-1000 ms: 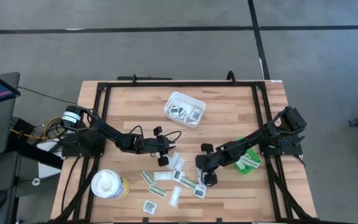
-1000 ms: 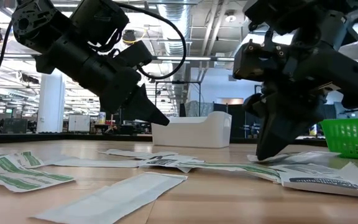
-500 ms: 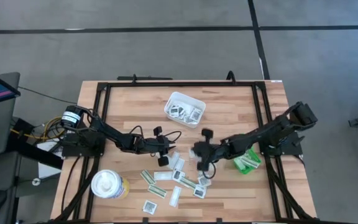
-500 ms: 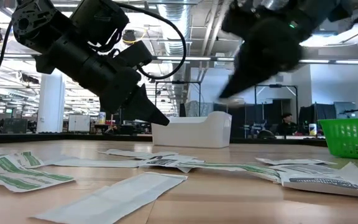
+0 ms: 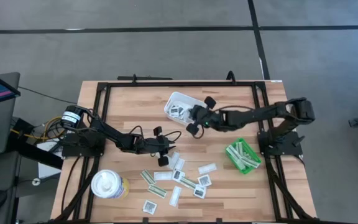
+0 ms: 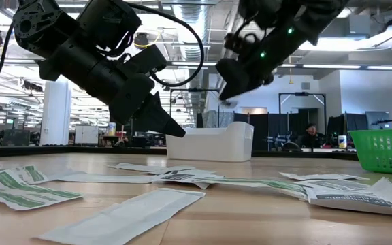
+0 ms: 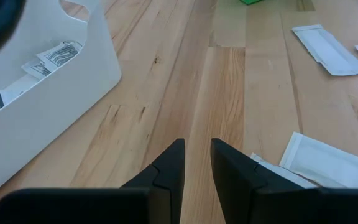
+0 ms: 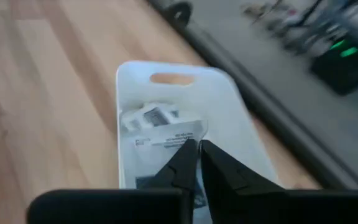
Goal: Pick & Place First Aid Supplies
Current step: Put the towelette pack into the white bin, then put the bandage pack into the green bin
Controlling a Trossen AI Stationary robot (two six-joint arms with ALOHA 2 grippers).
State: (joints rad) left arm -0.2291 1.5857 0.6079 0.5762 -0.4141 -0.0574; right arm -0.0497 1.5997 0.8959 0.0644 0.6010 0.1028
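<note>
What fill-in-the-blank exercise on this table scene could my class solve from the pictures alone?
1. The right gripper is over the white ____, which already holds square packets.
2. The bin holding the narrow strip packets is coloured ____.
3. The left gripper is low above the ____ table, its fingers slightly apart.
4. Loose packets lie on the table ____ the tray and bin.

Missing words: tray; green; wooden; outside
</note>
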